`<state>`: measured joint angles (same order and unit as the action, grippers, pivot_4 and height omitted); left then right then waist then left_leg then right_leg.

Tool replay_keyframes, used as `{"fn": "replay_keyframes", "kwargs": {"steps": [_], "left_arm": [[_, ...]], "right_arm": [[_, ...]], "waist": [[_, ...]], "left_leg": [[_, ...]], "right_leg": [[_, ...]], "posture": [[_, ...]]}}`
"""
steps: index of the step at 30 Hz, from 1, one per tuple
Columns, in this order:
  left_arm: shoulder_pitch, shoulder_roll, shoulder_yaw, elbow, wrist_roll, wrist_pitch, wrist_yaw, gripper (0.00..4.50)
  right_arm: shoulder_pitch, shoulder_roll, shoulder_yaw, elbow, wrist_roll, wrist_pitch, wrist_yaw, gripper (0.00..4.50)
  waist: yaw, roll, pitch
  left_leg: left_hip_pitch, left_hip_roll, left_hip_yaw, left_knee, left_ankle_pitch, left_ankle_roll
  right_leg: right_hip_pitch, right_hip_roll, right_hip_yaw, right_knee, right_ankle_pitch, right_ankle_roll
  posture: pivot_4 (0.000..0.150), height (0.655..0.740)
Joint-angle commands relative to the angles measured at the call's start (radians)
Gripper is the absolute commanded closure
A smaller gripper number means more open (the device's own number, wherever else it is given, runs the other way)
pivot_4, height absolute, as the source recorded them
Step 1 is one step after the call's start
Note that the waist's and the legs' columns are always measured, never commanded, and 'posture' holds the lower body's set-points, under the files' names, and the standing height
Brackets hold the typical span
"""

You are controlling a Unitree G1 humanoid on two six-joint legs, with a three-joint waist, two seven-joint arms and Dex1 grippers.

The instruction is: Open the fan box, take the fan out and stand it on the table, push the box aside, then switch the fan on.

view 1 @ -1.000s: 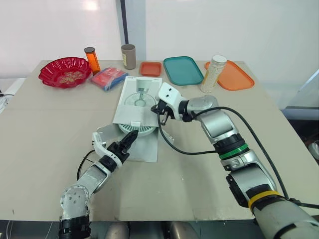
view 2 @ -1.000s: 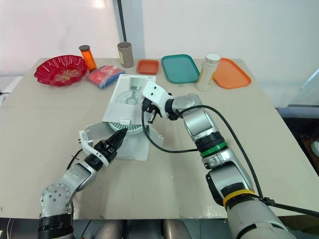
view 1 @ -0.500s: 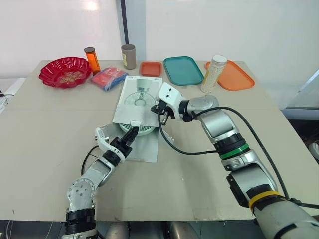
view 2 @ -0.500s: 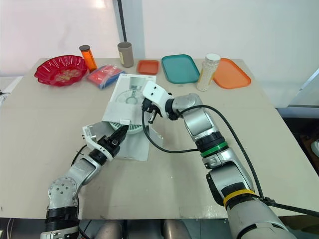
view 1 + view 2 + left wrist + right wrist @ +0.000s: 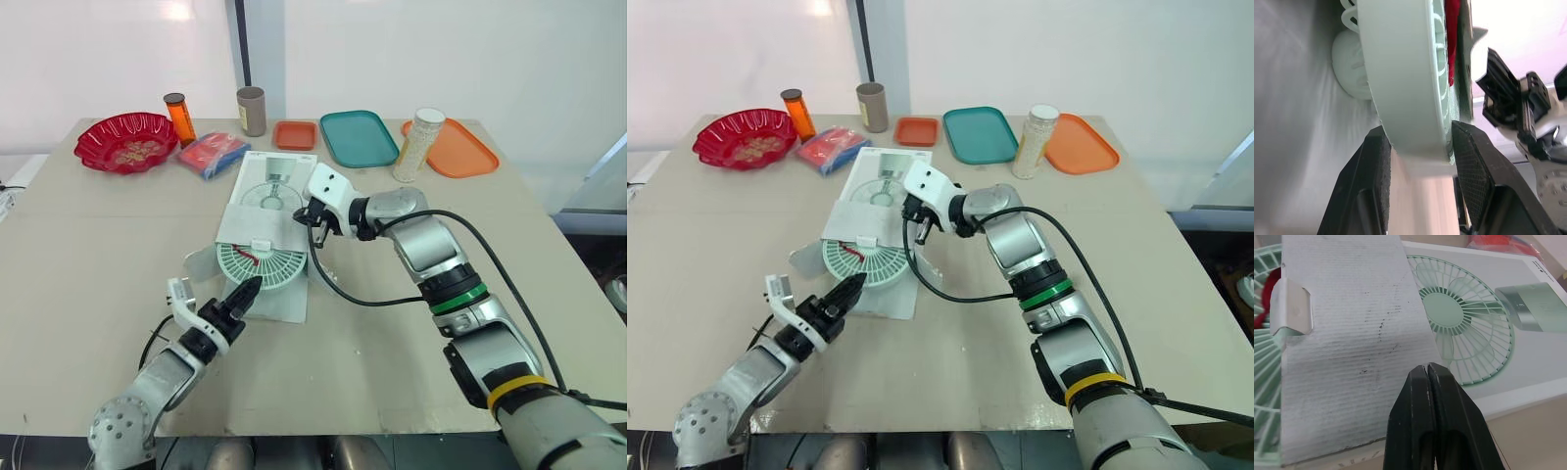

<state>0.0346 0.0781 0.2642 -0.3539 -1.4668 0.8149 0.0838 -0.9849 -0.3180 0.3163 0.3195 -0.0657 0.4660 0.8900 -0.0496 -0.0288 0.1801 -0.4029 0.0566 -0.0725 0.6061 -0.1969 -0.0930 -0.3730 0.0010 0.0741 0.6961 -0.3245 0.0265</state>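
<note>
Bright, even overhead light; glare spot on back wall [image 5: 178,10]; table [image 5: 88,255] evenly lit, shadows faint.

The left arm reaches forward and low, the left gripper [image 5: 247,289] with its jaws clamped across the fan [image 5: 263,264] rim. The right arm bends inward, the right gripper [image 5: 1427,368] angled down with jaws pressed together.

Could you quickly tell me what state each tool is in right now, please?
Left tool: closed on the rim of the fan.
Right tool: closed, holding nothing, tips at the box flap.
</note>
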Motion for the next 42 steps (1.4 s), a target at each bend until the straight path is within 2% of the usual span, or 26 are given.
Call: {"fn": "replay_keyframes", "kwargs": {"steps": [1,4,6,8,23,26,31,33,42], "left_arm": [[0.092,0.033,0.012,-0.132,-0.101,-0.012,0.001,2.07],[0.081,0.045,0.004,-0.133,-0.093,-0.031,-0.004,1.16],[0.077,0.052,0.0,-0.12,-0.07,-0.046,0.016,0.4],[0.071,0.056,-0.001,-0.105,-0.042,-0.063,0.026,0.09],[-0.046,0.037,-0.027,0.051,0.051,-0.144,-0.065,0.09],[-0.042,0.031,-0.025,0.061,0.046,-0.139,-0.049,0.76],[-0.017,0.037,-0.017,0.037,0.029,-0.131,-0.04,2.56],[-0.001,0.046,-0.017,0.014,0.012,-0.124,-0.04,2.8],[0.163,0.095,-0.011,-0.161,-0.128,-0.125,0.031,2.82]], "right_arm": [[0.012,0.003,0.007,-0.02,0.0,0.012,0.0,4.5],[0.011,0.009,0.008,-0.015,-0.002,0.011,-0.005,4.5],[0.011,0.013,0.007,-0.015,0.0,0.012,-0.006,4.5],[0.011,0.016,0.007,-0.015,-0.001,0.013,-0.008,4.5],[0.011,0.042,0.01,-0.013,0.001,0.004,-0.019,4.5],[0.016,0.044,0.011,-0.013,0.002,0.001,-0.018,4.5],[0.017,0.048,0.013,-0.01,0.002,-0.003,-0.016,4.5],[0.016,0.048,0.014,-0.008,0.001,-0.007,-0.013,4.5],[-0.001,0.057,0.017,0.012,0.0,-0.02,-0.006,4.5]], "waist": [[0.001,0.0,0.0],[0.002,0.0,0.0],[0.004,0.0,0.0],[0.003,0.0,0.0],[0.003,0.0,0.0],[0.003,0.0,0.0],[0.002,0.0,0.0],[0.0,0.0,0.0],[-0.001,-0.001,0.0]], "left_leg": [[0.0,0.0,0.0,0.0,0.0,0.0],[0.0,0.0,0.0,0.0,0.0,0.0],[0.0,0.0,0.0,0.0,0.0,0.0],[0.0,0.0,0.0,0.0,0.0,0.0],[-0.001,0.0,0.0,-0.001,0.0,-0.001],[-0.001,0.0,0.0,-0.001,0.0,-0.001],[0.0,0.0,0.0,-0.001,0.0,-0.001],[0.0,0.0,0.0,-0.001,0.0,-0.001],[0.0,0.0,0.0,-0.001,0.0,-0.001]], "right_leg": [[0.0,0.0,0.0,0.0,0.0,0.0],[0.0,0.0,0.0,0.0,0.0,0.0],[0.0,0.0,0.0,0.0,0.0,0.0],[0.0,0.0,0.0,0.0,0.0,0.0],[0.0,0.0,0.0,-0.001,0.0,0.0],[0.0,0.0,0.0,-0.001,0.0,0.0],[0.0,0.0,0.0,-0.001,0.0,0.0],[0.0,0.0,0.0,-0.001,0.0,0.0],[0.0,0.0,0.0,-0.002,0.0,0.0]], "posture": [[0.15,0.74],[0.15,0.74],[0.15,0.74],[0.15,0.74],[0.15,0.74],[0.15,0.74],[0.15,0.74],[0.15,0.74],[0.15,0.74]]}}
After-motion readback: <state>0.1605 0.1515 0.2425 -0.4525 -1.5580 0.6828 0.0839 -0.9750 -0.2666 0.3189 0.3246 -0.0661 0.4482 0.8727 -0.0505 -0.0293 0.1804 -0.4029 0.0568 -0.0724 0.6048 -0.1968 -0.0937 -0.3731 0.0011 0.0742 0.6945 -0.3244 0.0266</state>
